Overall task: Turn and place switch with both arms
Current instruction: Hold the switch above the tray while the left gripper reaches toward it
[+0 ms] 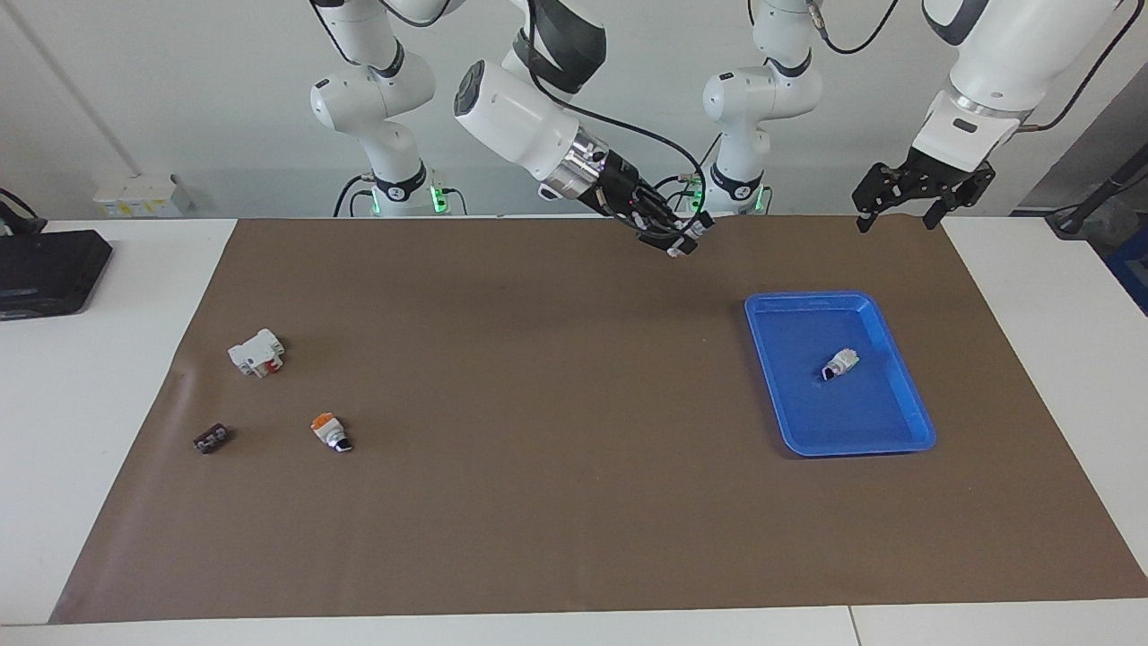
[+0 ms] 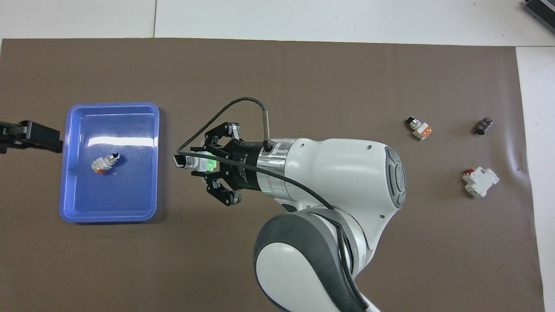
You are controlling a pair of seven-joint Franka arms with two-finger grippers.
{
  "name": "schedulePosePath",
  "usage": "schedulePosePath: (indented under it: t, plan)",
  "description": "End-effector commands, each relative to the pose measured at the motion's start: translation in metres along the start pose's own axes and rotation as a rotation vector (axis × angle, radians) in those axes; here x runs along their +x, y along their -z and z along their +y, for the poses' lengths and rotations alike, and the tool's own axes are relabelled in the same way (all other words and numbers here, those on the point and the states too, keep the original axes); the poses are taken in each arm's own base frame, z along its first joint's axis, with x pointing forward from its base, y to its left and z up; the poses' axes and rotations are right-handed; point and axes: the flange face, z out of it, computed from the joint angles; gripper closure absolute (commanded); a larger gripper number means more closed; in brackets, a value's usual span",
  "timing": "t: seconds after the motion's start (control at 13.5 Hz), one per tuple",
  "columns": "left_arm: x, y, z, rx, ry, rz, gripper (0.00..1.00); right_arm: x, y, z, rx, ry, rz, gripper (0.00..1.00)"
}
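My right gripper [image 2: 200, 164] is shut on the switch [image 2: 187, 161], a small white body with a green patch on top and its dark knob pointing toward the blue tray [image 2: 112, 104]. It hangs over the brown mat just beside the tray's edge. The facing view shows that gripper [image 1: 674, 240] and the switch [image 1: 694, 235] well above the mat. Open and holding nothing, my left gripper [image 1: 897, 220] hovers over the mat's corner at the left arm's end; in the overhead view the left gripper [image 2: 30, 136] pokes in beside the tray.
In the tray [image 1: 839, 296] lies another small switch [image 1: 839, 363]. At the right arm's end of the mat lie an orange-patched switch [image 1: 330, 432], a white block with red [image 1: 256, 352] and a small dark part [image 1: 211, 439]. A black box [image 1: 45, 269] sits off the mat.
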Motion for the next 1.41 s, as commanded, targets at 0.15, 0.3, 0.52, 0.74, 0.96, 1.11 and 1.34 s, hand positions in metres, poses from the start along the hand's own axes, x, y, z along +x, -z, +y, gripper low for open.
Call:
schedulePosePath:
  t: [0.15,0.3,0.52,0.74,0.96,1.11,1.34]
  plan:
    - [-0.009,0.003,0.027,-0.309,0.248,-0.057,0.0,-0.008,0.004,-0.012,0.021,-0.195,-0.032,1.0]
    - [-0.008,0.002,0.038,-0.405,0.362,-0.087,0.0,-0.007,0.004,-0.012,0.02,-0.202,-0.032,1.0]
    - [-0.004,0.008,0.048,-0.553,0.448,-0.109,0.06,-0.009,0.001,-0.009,0.017,-0.181,-0.022,1.0]
    - [-0.001,0.005,0.066,-0.631,0.58,-0.156,0.19,-0.009,-0.002,-0.007,0.012,-0.166,-0.017,1.0]
    - [-0.003,-0.002,0.092,-0.656,0.565,-0.209,0.34,-0.015,-0.012,0.004,-0.008,-0.101,0.008,1.0]
    - [-0.004,-0.012,0.102,-0.681,0.56,-0.244,0.44,-0.016,-0.013,0.005,-0.009,-0.09,0.015,1.0]
    - [-0.009,-0.022,0.111,-0.671,0.551,-0.277,0.56,-0.017,-0.014,0.006,-0.011,-0.086,0.016,1.0]
